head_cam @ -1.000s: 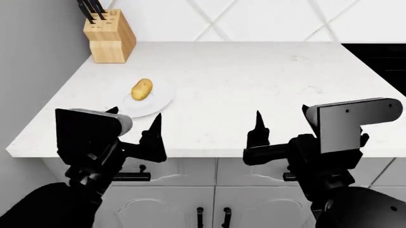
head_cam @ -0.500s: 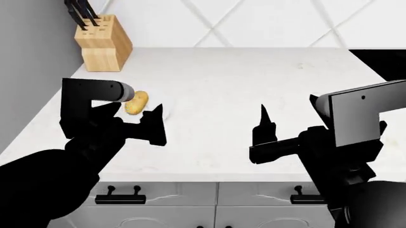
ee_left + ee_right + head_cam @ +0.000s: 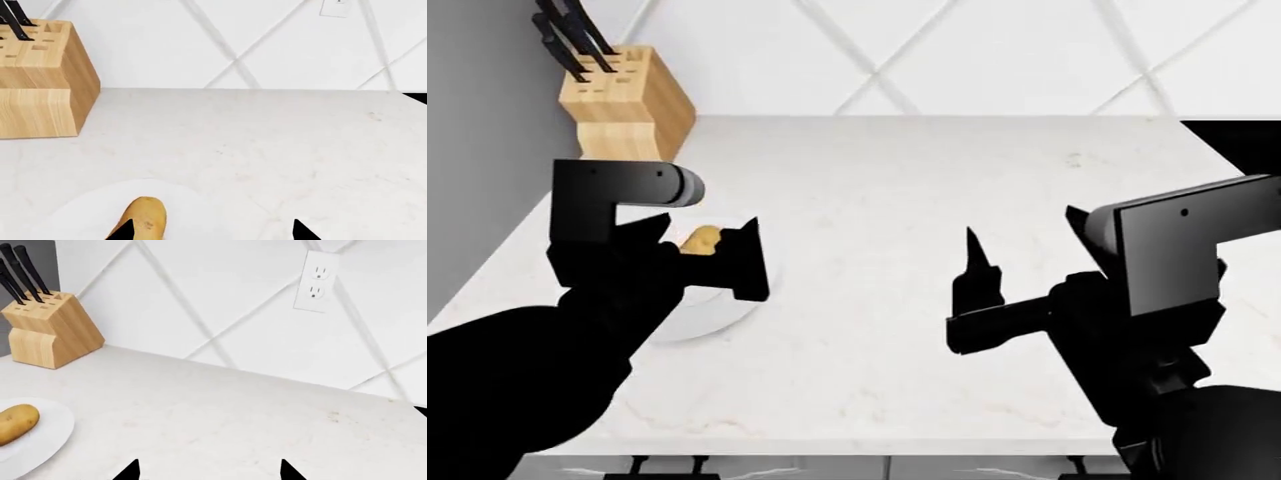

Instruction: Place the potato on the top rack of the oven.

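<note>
Both sets of jaws spread, nothing pinched. Left gripper (image 3: 707, 252) hangs over the white plate (image 3: 714, 310), its two black fingertips showing in the left wrist view (image 3: 127, 231) with a wide gap between them. Potato (image 3: 141, 220) lies on the plate (image 3: 73, 215), its near end right at one left fingertip, mostly off to that side of the gap rather than centred in it; whether the tip touches the skin, cannot tell. From the head view only a small tan patch of potato (image 3: 701, 238) peeks out behind the left gripper. Right gripper (image 3: 974, 275) sits well apart from the potato, above bare white marble countertop (image 3: 881, 190), tips also set wide in its wrist view (image 3: 207, 471). From the right jaws the potato (image 3: 16, 423) and plate (image 3: 47, 432) are far off toward the left arm. Wooden knife block (image 3: 621, 100) with black handles stands beyond the left jaws, against the grey wall. White diamond-tiled backsplash (image 3: 200, 295) behind, wall outlet (image 3: 316, 282) on it.
</note>
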Motion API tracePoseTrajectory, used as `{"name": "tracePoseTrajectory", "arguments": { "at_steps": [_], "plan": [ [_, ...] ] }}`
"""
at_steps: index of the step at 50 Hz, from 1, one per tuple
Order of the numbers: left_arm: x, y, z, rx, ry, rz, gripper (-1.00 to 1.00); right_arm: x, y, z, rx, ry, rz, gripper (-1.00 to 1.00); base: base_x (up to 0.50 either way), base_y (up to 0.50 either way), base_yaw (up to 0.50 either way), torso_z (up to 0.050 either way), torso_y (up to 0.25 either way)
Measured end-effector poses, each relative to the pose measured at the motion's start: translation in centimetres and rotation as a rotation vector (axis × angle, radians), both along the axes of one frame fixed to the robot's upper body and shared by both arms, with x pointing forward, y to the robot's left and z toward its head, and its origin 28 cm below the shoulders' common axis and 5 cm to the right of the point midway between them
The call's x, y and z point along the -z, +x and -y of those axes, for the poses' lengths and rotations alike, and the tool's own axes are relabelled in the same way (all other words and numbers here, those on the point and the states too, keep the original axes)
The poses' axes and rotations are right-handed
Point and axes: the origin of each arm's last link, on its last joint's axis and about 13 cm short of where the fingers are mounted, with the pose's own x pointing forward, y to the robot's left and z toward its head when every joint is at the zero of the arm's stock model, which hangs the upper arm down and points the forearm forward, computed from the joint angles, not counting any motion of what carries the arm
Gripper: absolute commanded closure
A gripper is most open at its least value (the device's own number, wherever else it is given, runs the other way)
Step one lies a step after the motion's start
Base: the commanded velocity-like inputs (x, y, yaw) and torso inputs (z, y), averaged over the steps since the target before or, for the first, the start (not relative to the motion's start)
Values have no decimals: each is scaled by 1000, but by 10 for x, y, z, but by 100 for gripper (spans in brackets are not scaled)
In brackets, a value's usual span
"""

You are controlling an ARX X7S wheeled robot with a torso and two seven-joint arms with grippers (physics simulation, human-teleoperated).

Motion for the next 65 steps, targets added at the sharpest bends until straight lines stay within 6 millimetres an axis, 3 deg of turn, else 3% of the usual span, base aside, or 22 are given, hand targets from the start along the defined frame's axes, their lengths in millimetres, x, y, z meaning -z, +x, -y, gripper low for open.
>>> {"name": "tracePoseTrajectory", "arguments": {
  "at_steps": [13, 38, 65],
  "plan": [
    [6, 11, -1, -59, 23, -54, -100, 3, 1, 1, -15, 5, -3, -100, 0, 0, 0, 0, 0],
    [22, 53, 1, -170, 102, -145, -100, 9, 6, 4, -28, 19, -9, -100, 0, 0, 0, 0, 0],
    [38, 60, -7, -174, 197, -177, -100, 12, 10, 4, -36, 23, -8, -100, 0, 0, 0, 0, 0]
  ]
}}
